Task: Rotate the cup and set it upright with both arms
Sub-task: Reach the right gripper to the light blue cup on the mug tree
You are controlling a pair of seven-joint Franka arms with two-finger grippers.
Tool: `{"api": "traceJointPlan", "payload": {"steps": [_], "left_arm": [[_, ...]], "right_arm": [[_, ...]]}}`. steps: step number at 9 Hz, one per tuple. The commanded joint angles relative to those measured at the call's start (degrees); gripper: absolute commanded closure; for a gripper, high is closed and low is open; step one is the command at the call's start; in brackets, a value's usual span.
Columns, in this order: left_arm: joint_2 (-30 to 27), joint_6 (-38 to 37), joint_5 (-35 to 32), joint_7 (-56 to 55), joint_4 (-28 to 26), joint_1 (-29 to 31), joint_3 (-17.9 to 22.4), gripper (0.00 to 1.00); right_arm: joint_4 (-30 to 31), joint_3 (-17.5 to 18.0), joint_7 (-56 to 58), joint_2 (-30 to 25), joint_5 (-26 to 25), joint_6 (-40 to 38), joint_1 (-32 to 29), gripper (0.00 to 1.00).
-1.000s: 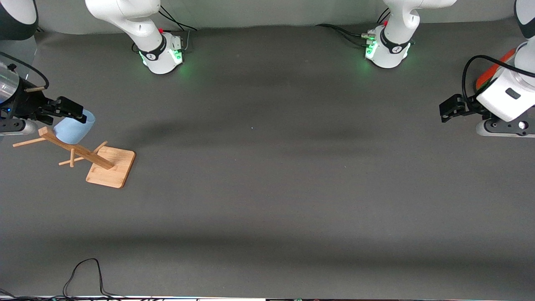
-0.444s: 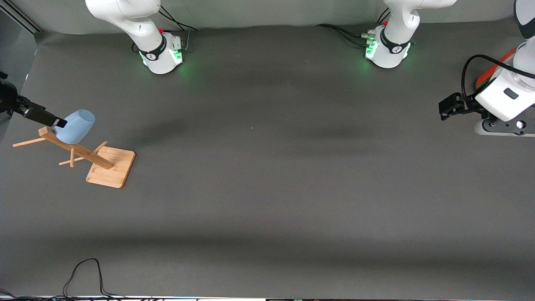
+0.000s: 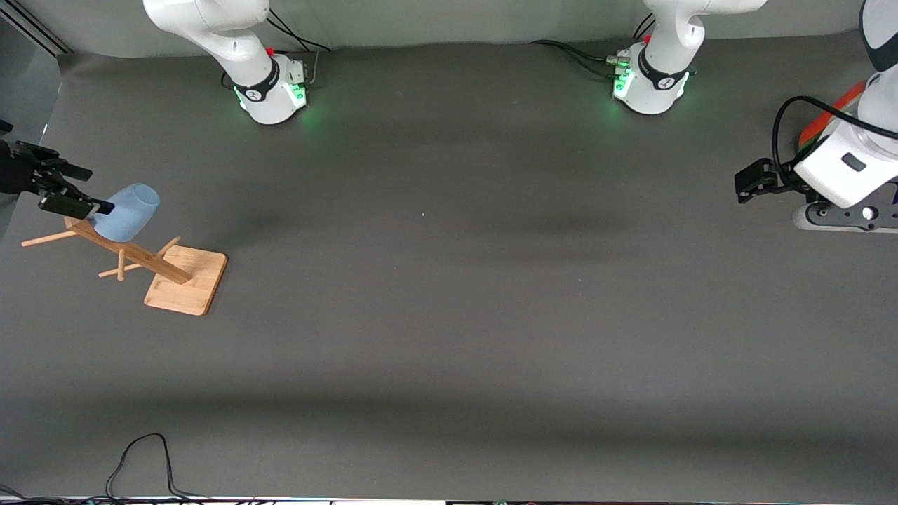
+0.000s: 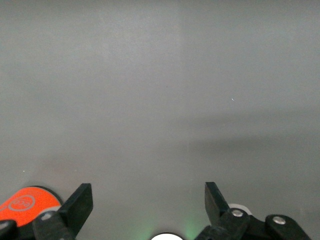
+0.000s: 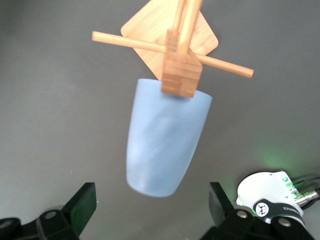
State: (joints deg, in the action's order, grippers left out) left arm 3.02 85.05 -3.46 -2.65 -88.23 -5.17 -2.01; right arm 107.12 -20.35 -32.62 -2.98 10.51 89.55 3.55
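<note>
Right fingers: two black fingers (image 5: 80,204), spread wide and released, nothing between them; the cup lies in line with the gap but clear of both.
Left fingers: two black fingers (image 4: 79,202), spread apart and empty, bare table between them.
Right gripper (image 3: 66,189): up at the right arm's end of the table, just beside the cup's closed end and the top of the rack, not touching the cup.
Left gripper (image 3: 749,184): over the table at the left arm's end, well apart from the cup; this arm waits.
Cup (image 3: 127,212): one, light blue, hung tilted on a peg at the top of the rack, closed end pointing up and toward the bases, mouth against the post. In the right wrist view the cup (image 5: 165,137) hangs from the post's end block.
Rack (image 3: 140,257): one wooden stand, a square base on the table, a post, and several thin pegs sticking out; only one peg carries anything.
Can (image 4: 22,204): one orange-red can just beside the left gripper, partly hidden in the front view by the left arm.
Table (image 3: 449,315): dark grey mat; one loose black cable (image 3: 144,456) at the edge nearest the front camera.
</note>
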Motion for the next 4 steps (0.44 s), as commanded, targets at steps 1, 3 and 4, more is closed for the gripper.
{"api": "traceJointPlan", "payload": {"steps": [1,3,4], "left_arm": [[0.0,-0.8,-0.3,0.0,0.1,-0.3,0.3,0.0],[0.1,-0.8,-0.3,-0.1,0.2,-0.5,0.3,0.0],[0.1,-0.8,-0.3,-0.1,0.2,-0.4,0.3,0.0]], "right_arm": [[5.2,-0.6,-1.7,-1.1,1.3,6.5,0.3,0.0],[5.5,-0.5,-1.7,0.9,1.4,10.7,0.3,0.0],[5.6,-0.5,-1.8,1.6,1.5,11.6,0.4,0.0]]}}
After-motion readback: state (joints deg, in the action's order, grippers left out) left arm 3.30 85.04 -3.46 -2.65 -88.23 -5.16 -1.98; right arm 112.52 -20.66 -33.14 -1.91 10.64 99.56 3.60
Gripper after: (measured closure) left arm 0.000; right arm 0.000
